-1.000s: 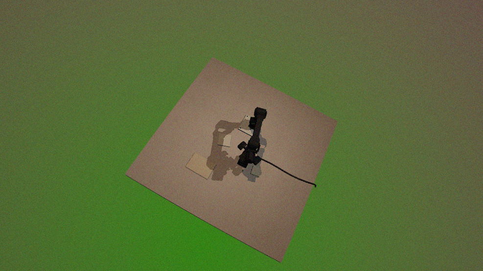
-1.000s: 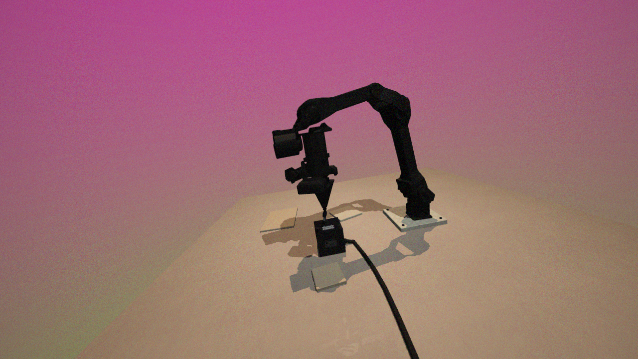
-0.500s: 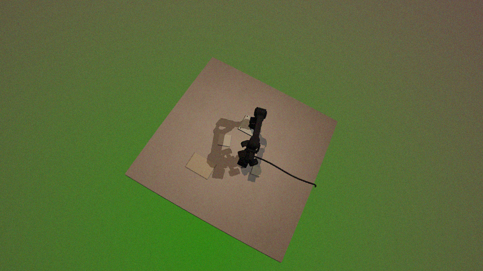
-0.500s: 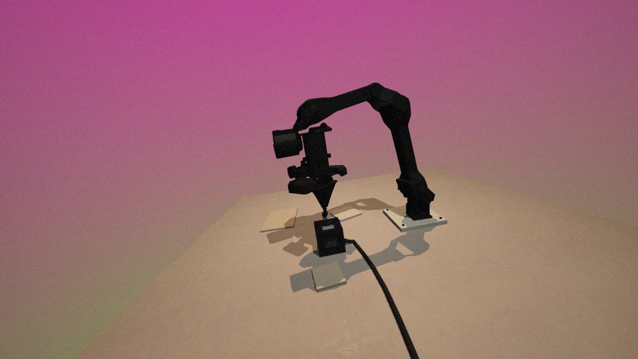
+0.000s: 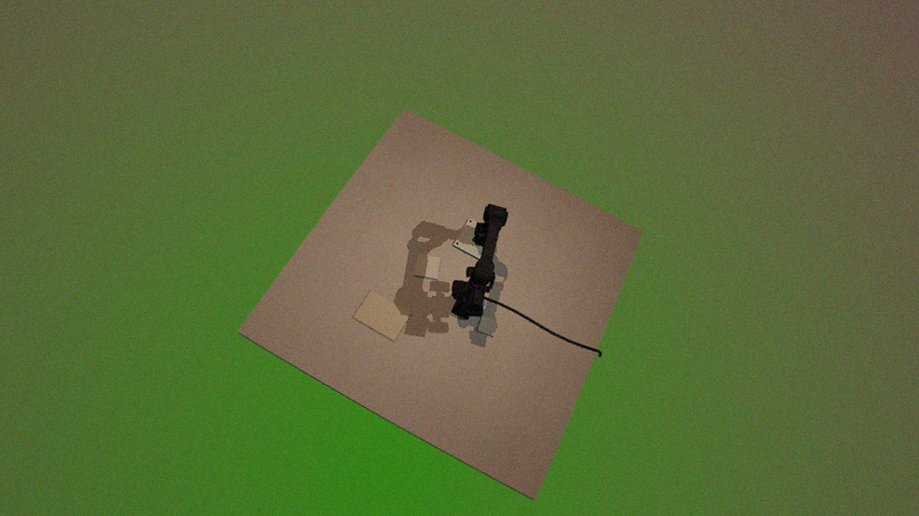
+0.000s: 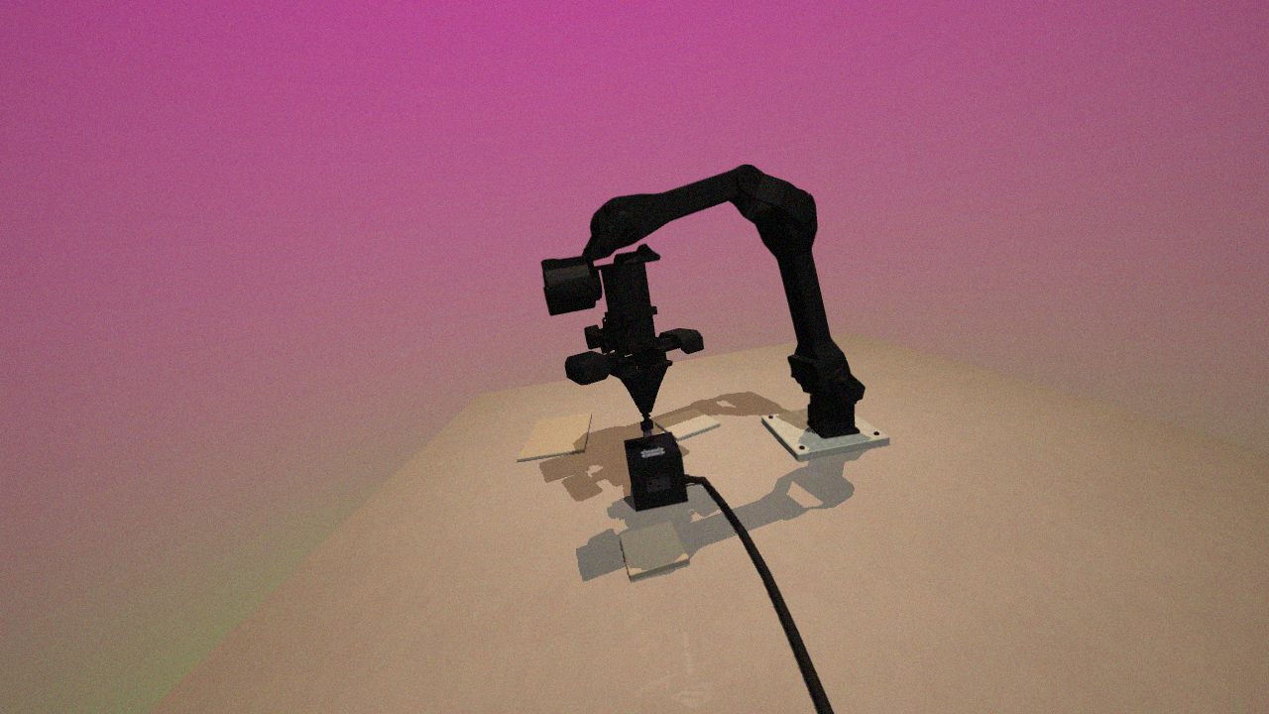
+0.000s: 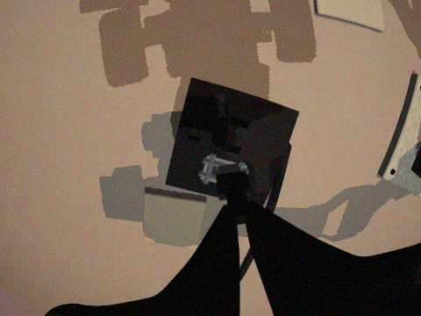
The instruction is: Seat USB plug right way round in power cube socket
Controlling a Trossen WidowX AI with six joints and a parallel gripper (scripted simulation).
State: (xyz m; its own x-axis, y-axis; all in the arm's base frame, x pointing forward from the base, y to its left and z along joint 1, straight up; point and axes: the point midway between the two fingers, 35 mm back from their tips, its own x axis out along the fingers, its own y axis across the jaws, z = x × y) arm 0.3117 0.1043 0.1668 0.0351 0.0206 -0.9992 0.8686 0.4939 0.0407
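The black power cube (image 6: 658, 486) (image 7: 267, 132) stands on the table; in the top view the arm hides it. My gripper (image 6: 645, 416) (image 7: 239, 211) points down over the cube's top and is shut on the USB plug (image 6: 646, 424) (image 7: 232, 182). A little of the plug's pale metal shows between its dark body and the cube, so it is not flush. A pale metal rim (image 7: 205, 168) shows beside the plug in the wrist view. Whether the plug's tip is inside the socket, and which way round it faces, I cannot tell; the fingers and plug body cover that spot.
A thick black cable (image 6: 753, 541) (image 5: 536, 324) runs from the cube to the table's edge. Flat pale pads lie around: one close by the cube (image 6: 654, 548) (image 7: 175, 219), a larger one (image 6: 557, 436) (image 5: 381, 316), and another (image 6: 696, 427) (image 5: 432, 267). The arm's base plate (image 6: 803, 450) is behind.
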